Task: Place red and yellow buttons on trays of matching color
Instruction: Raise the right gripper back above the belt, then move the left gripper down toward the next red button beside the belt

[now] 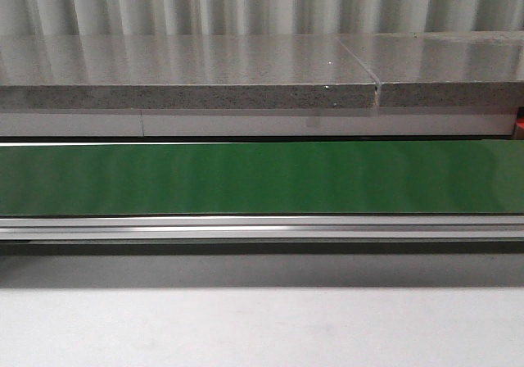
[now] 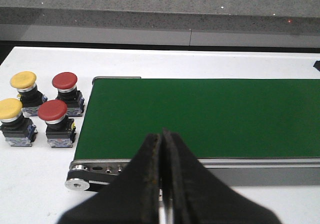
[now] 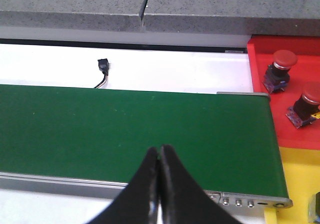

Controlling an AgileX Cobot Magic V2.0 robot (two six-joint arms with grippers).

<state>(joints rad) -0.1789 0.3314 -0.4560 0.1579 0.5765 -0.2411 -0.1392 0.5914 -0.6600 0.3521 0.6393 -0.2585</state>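
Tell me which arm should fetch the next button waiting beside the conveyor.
Left. Its wrist view shows two yellow buttons and two red buttons standing off the end of the green belt, near the left gripper. The right wrist view shows only buttons already on the red tray.

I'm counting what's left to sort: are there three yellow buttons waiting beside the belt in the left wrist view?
No, only two yellow buttons stand there, next to two red buttons.

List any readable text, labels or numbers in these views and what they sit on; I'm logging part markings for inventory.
No readable text in any view.
Small labels on the red button and yellow button bases: too blurred to read.
Conveyor belt, red tray: unmarked.
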